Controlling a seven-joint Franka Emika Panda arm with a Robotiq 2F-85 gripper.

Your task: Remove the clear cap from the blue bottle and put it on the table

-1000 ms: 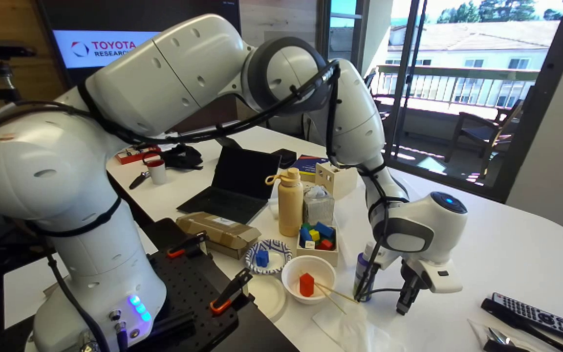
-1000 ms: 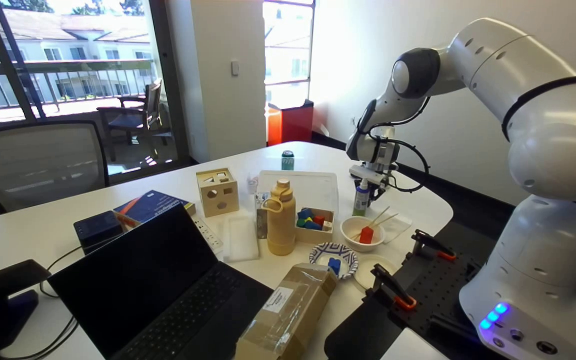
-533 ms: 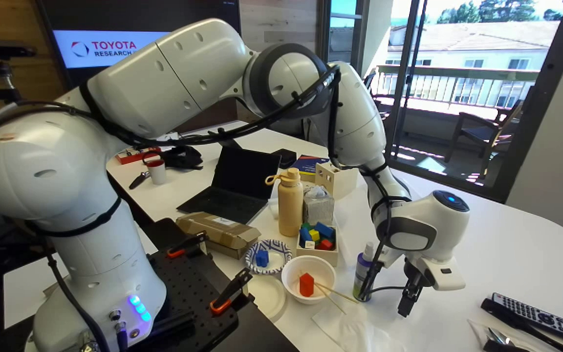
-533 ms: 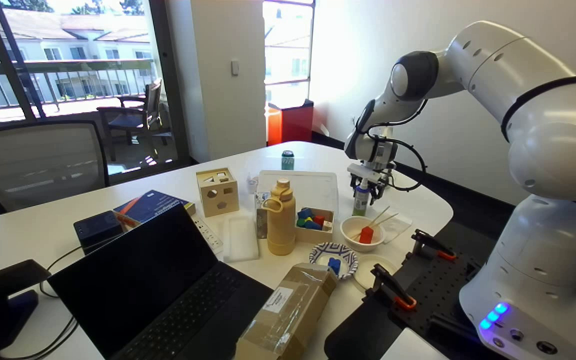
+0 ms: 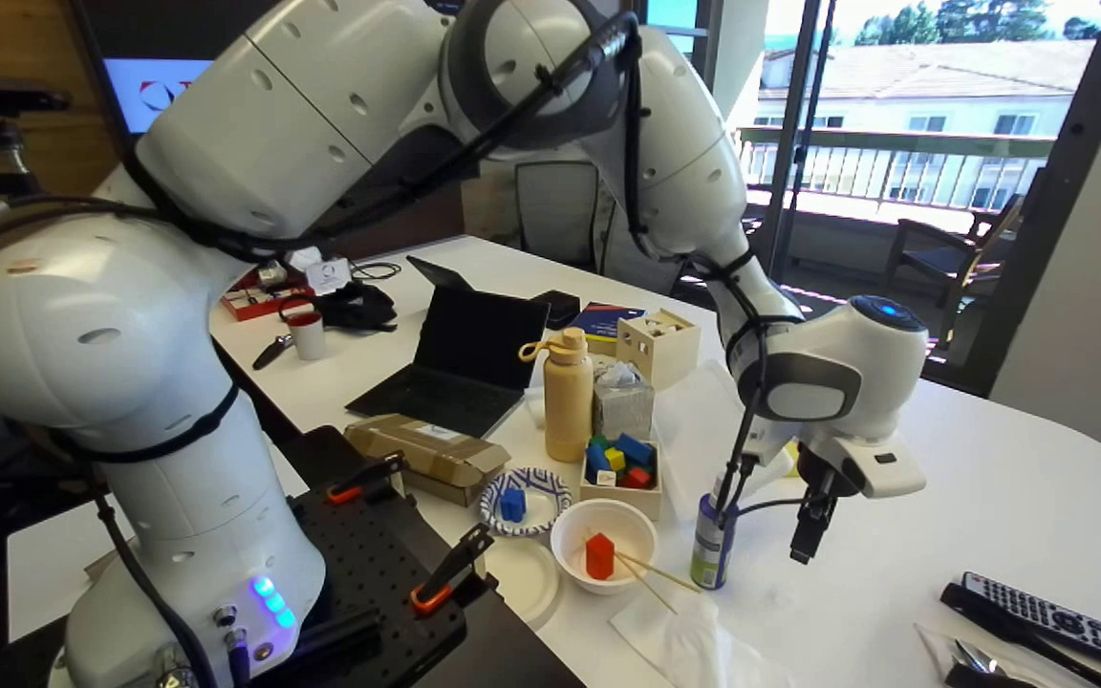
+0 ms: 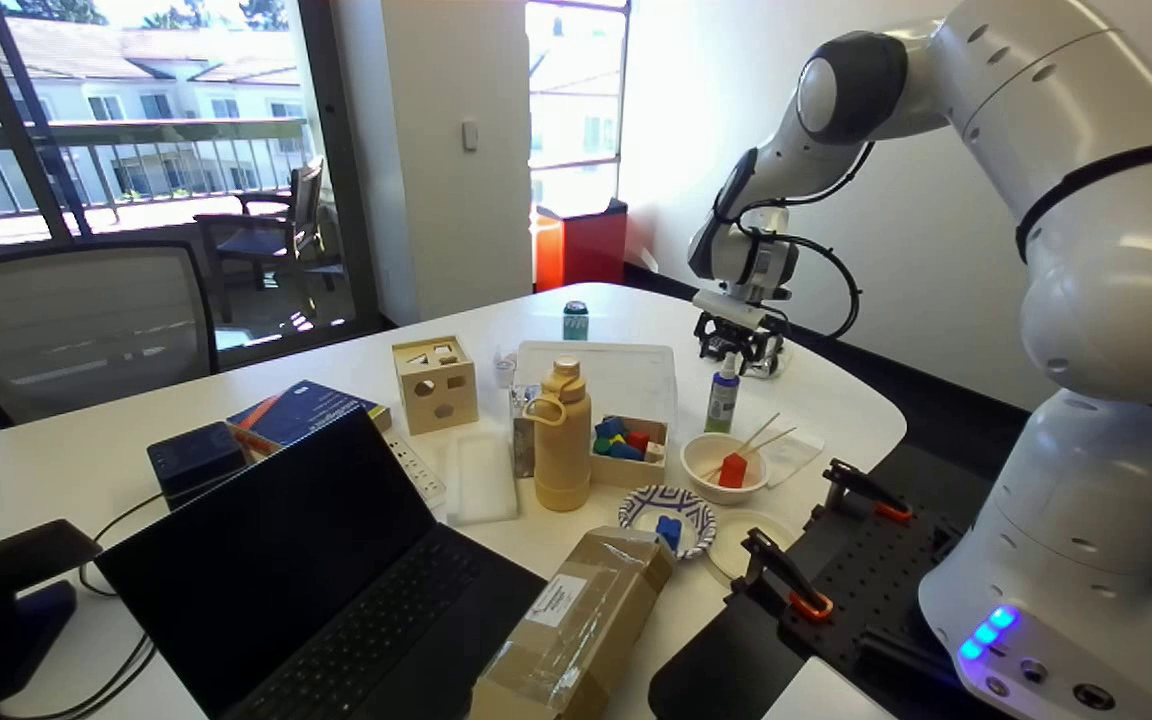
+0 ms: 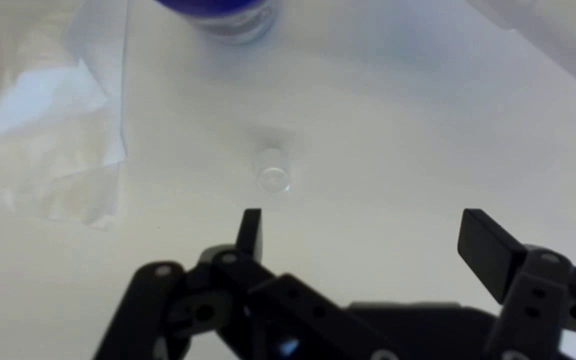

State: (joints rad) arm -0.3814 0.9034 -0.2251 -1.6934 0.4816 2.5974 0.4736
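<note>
The clear cap (image 7: pixel 272 170), small and see-through, rests on the white table (image 7: pixel 368 150) in the wrist view. My gripper (image 7: pixel 360 230) is open above the table with nothing between its fingers, and the cap shows just beyond the tip of the left-hand finger in that view. The blue bottle stands upright in both exterior views (image 5: pixel 711 549) (image 6: pixel 722 402), with a pale nozzle top (image 6: pixel 729 366). Its lower part is cut off at the top edge of the wrist view (image 7: pixel 223 12). In an exterior view one dark finger hides part of the bottle's upper end.
Close to the bottle are a white bowl (image 5: pixel 565 535) with a red block and sticks, and a crumpled napkin (image 5: pixel 703 640). A box of coloured blocks (image 6: pixel 626 468), a tall yellow bottle (image 6: pixel 563 440) and a patterned plate (image 5: pixel 488 502) stand nearby. A remote (image 5: pixel 1062 616) lies farther along the table.
My gripper's fingers have spread apart. Then the arm has lifted, so the gripper hangs higher above the table. The blue bottle has stayed in place.
</note>
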